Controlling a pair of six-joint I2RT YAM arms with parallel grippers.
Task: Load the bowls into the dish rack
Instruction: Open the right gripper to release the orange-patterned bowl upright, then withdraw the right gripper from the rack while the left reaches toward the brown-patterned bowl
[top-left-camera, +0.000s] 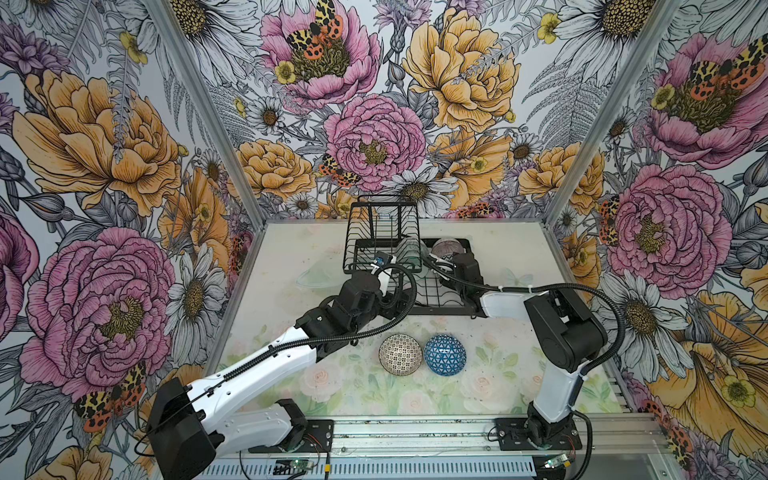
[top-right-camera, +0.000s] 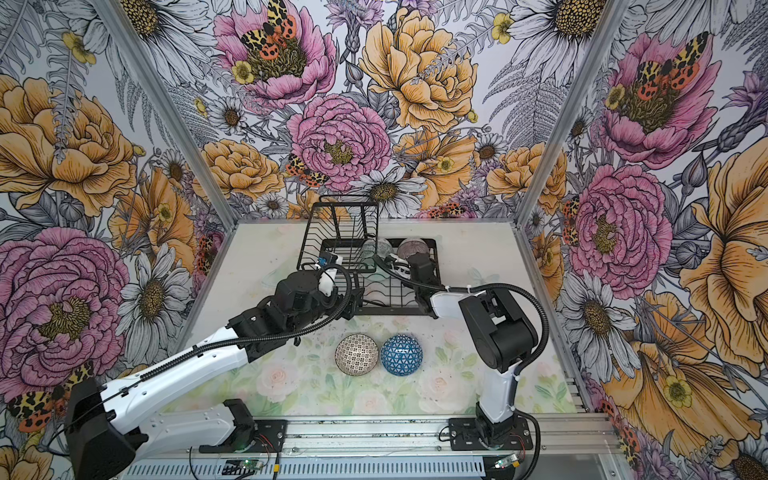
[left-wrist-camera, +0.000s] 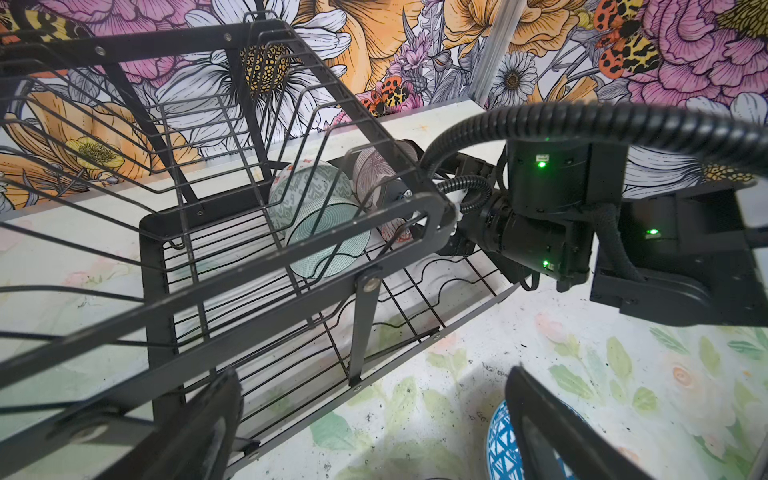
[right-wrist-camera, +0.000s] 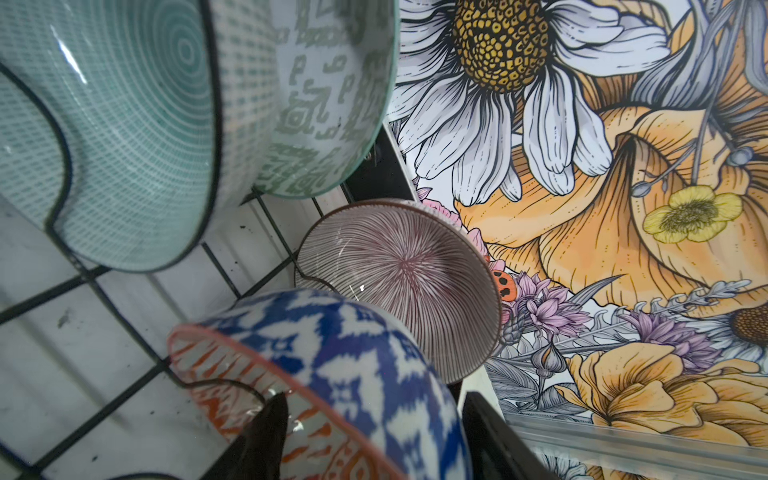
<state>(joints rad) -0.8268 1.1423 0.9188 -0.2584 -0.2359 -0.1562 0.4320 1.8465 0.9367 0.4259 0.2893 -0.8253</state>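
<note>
In the rack stand the teal bowl, green bowl, pink bowl and orange bowl, its rim between the parted jaws of the right gripper. The mosaic bowl and blue bowl lie face-up on the table near the left gripper, jaws spread wide.

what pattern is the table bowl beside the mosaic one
Blue bowl with white triangles; best in a top view.

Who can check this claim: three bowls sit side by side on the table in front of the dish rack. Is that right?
No. Two bowls, not three: the mosaic bowl and the blue triangle bowl sit side by side on the table in front of the dish rack, as both top views show.
</note>
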